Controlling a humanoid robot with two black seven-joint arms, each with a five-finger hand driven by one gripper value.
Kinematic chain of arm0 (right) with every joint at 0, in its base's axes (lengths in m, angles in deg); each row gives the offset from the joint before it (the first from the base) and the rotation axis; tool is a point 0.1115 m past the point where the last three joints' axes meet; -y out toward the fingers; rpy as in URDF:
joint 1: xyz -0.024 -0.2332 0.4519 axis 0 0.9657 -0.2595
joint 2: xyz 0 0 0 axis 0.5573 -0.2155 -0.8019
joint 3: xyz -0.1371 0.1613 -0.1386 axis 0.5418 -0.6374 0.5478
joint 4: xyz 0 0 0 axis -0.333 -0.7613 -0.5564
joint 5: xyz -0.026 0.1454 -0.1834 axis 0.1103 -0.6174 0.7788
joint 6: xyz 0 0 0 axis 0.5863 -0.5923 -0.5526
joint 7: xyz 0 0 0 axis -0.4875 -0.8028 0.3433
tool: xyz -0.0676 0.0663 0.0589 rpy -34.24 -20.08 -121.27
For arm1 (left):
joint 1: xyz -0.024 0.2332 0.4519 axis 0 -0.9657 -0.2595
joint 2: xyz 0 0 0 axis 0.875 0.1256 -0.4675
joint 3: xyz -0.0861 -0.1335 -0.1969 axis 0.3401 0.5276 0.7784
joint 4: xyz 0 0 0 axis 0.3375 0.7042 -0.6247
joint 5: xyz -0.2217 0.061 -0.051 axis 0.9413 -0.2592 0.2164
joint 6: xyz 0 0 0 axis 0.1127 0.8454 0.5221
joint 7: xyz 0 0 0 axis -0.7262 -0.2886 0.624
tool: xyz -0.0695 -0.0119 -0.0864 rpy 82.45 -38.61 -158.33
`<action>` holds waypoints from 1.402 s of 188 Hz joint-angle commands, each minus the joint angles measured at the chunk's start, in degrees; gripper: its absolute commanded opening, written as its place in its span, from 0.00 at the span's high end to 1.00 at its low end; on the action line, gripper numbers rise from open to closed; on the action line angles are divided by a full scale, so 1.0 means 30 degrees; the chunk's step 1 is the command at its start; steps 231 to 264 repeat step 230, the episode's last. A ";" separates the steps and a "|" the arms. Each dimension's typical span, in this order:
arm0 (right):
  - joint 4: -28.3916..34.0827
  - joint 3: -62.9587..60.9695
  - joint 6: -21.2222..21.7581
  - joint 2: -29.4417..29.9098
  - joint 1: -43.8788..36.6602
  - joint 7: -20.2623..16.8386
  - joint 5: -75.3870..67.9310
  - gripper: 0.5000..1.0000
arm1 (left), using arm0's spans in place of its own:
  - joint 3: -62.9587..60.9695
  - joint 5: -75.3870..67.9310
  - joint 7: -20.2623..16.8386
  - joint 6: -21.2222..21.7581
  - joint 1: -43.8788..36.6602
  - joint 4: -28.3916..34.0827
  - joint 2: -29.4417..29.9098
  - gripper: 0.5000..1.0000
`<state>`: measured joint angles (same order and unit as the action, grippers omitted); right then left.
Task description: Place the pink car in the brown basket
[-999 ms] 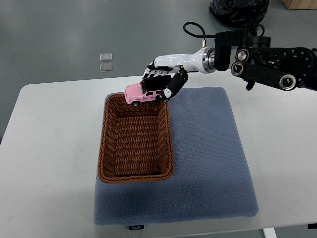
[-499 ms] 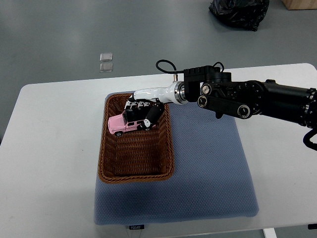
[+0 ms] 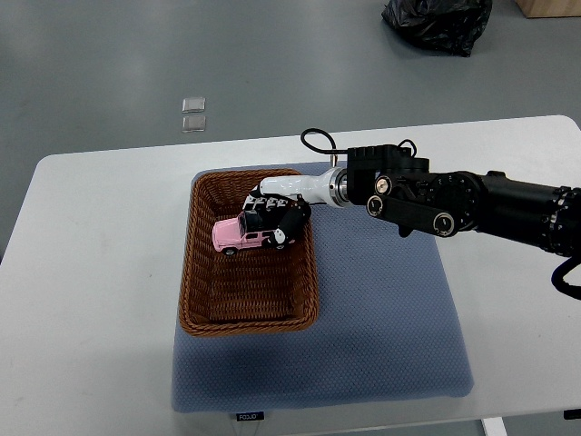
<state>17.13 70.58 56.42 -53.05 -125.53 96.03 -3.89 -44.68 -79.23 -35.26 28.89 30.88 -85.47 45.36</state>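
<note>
The pink toy car is inside the brown wicker basket, in its far half, low near the basket floor. My right hand reaches in over the basket's right rim and its fingers are curled around the car's rear end. The arm comes in from the right edge across the blue mat. The left arm does not show.
The basket stands on the left part of a blue-grey mat on a white table. A black bag lies on the floor beyond the table, and two small clear squares lie on the floor too.
My right hand carried the pink car from above the basket's far rim down into the basket, then shifted slightly right and lower. The arm has stretched further left over the mat.
</note>
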 commanded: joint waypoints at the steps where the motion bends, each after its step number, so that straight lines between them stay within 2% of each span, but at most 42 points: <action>1: -0.0018 -0.0115 -0.0027 0.0031 0.0164 -0.0003 -0.0140 0.52 | 0.0002 -0.0002 0.0001 0.0002 0.0001 -0.0006 0.0000 0.00; 7: -0.0018 -0.0233 -0.0027 0.0002 0.0194 -0.0003 -0.0227 0.42 | 0.0002 -0.0002 0.0001 0.0002 0.0001 0.0023 0.0000 0.00; 23: -0.0047 -0.0379 -0.0027 -0.0144 0.0223 -0.0003 -0.0286 0.25 | 0.0002 -0.0002 0.0001 0.0002 0.0030 0.0023 0.0000 0.00; 40: -0.0281 -0.1520 -0.0057 -0.0320 0.0223 -0.0003 -0.0315 0.19 | 0.0002 -0.0002 0.0001 0.0002 0.0001 0.0023 0.0000 0.00; 78: -0.0604 -0.7411 0.0178 -0.1551 0.2010 -0.0003 -0.1575 0.18 | 0.0002 -0.0002 0.0001 0.0002 0.0030 -0.0006 0.0000 0.00; 113: -0.0604 -1.5467 0.0178 -0.1844 0.5760 0.0114 -0.6087 0.18 | 0.0002 -0.0002 0.0001 0.0002 0.0030 -0.0006 0.0000 0.00; 146: -0.1248 -2.2027 0.0236 -0.1376 0.8659 0.1813 -1.2265 0.18 | 0.0002 -0.0002 0.0001 0.0002 0.0030 -0.0006 0.0000 0.00; 176: -0.1454 -2.2733 0.0675 -0.1229 1.0008 0.1989 -1.6047 0.18 | 0.0002 -0.0002 0.0001 0.0002 0.0030 -0.0006 0.0000 0.00; 264: -0.1834 -2.2762 0.0734 -0.0906 1.0506 0.2341 -1.6253 0.18 | 0.0002 -0.0002 0.0001 0.0002 0.0030 -0.0006 0.0000 0.00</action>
